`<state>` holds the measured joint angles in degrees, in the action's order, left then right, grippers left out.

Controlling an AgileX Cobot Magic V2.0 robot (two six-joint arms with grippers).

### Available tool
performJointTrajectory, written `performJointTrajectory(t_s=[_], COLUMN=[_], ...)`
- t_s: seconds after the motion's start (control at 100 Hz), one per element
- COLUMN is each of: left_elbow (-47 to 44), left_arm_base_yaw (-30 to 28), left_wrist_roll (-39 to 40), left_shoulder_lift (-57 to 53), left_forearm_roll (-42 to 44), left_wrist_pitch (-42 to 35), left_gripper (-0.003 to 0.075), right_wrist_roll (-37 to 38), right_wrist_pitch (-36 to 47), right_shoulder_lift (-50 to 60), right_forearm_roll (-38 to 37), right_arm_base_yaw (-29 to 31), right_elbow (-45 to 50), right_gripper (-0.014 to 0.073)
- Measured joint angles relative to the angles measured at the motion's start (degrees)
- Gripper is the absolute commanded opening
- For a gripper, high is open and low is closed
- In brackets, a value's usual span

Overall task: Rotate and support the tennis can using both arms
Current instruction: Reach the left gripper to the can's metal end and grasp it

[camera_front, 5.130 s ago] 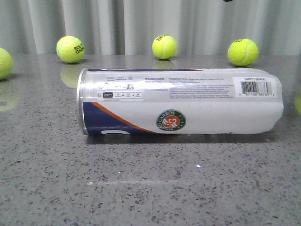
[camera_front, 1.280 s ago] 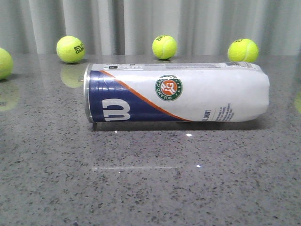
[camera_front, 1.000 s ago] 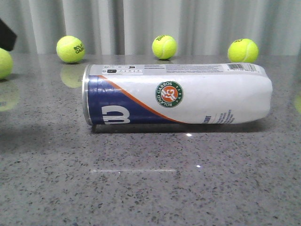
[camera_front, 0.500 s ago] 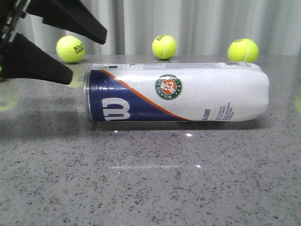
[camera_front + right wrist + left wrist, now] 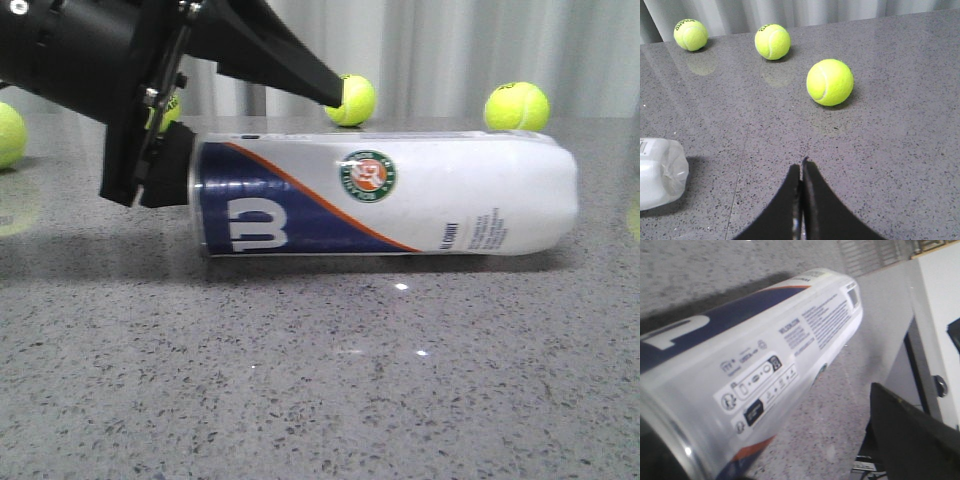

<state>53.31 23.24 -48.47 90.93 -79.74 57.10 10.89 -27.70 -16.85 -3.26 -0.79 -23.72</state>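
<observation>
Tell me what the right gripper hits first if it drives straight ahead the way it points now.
Probably nothing soon: the shut right gripper points over bare table. The nearest tennis ball sits slightly off that line, though depth is uncertain.

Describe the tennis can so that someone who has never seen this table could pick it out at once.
On the grey speckled table, in front of the row of yellow-green tennis balls, the tennis can lies on its side. Its metal-rimmed end points to the open left gripper. It is the only long tube: white, with a navy panel, white W, orange stripe and round emblem.
</observation>
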Motion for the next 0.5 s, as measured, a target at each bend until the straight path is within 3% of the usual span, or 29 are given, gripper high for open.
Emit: performJointTrajectory(t_s=[0.28, 0.5], left_elbow=[1.43, 1.43], left_arm_base_yaw=[0.10, 0.10], left_wrist_roll=[-2.28, -3.27], left_shoulder_lift=[3.28, 3.64], left_forearm_roll=[-5.84, -9.13], left_wrist_pitch=[7.26, 9.35], left_gripper=[0.0524, 0.0273], right_wrist_roll=[0.00, 0.00], right_wrist_pitch=[0.00, 0.00], right_shoulder_lift=[0.00, 0.00], right_forearm_roll=[0.00, 0.00], right_arm_base_yaw=[0.00, 0.00], right_elbow=[0.00, 0.00], right_gripper=[-0.0066, -0.0066])
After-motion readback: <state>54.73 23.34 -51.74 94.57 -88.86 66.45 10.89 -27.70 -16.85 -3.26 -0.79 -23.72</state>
